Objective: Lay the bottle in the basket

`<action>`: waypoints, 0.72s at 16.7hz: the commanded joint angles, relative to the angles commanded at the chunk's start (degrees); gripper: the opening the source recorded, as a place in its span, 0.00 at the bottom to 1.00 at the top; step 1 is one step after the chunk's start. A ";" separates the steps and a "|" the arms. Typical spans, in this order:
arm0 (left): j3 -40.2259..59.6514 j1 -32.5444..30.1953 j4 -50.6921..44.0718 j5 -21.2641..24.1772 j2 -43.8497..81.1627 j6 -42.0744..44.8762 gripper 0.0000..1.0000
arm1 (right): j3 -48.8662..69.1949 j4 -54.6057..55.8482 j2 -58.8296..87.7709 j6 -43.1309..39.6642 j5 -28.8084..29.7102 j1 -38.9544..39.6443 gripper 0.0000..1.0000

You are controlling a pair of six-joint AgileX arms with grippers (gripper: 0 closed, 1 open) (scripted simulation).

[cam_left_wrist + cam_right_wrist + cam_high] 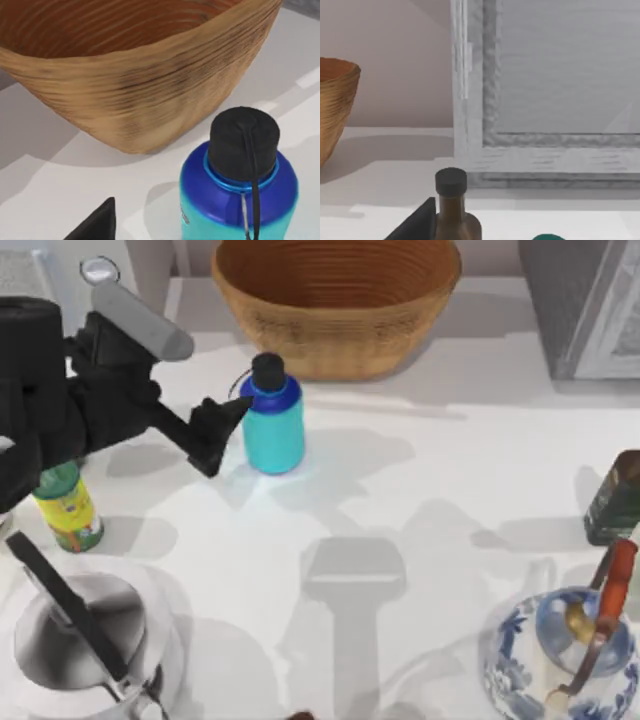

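- One bottle [273, 427], one basket [337, 302], one yellow can [68, 508], one dark olive-oil bottle [613, 499], two kettles: a steel kettle [85, 650] and a blue-patterned kettle [562, 660].
- The basket sits at the table's [400, 500] far edge; its ribbed inside holds nothing.
- The bottle stands upright on the table just in front of the basket (apart from it): teal body, darker blue shoulder, black cap with a thin loop.
- The left claw [222, 432] sits just left of the bottle, fingers spread, gripping nothing.
- Right wrist view: the olive-oil bottle close by; whether the right claw is spread, I cannot tell.
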 joint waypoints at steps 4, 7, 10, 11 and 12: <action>2.38 -0.07 3.01 2.20 10.25 0.27 1.00 | 0.00 0.00 0.00 0.00 0.00 0.00 1.00; 2.87 -0.15 3.92 2.70 14.28 0.57 1.00 | 0.00 0.00 0.00 0.00 0.00 0.00 1.00; 2.90 -0.17 4.00 2.73 14.70 0.63 1.00 | 0.00 0.00 0.00 0.00 0.00 0.00 1.00; 2.90 -0.17 4.00 2.73 14.70 0.63 1.00 | 0.00 0.00 0.00 0.00 0.00 0.00 1.00; 2.63 0.14 3.92 2.66 14.54 0.61 1.00 | 0.00 0.00 0.00 0.00 0.00 0.00 1.00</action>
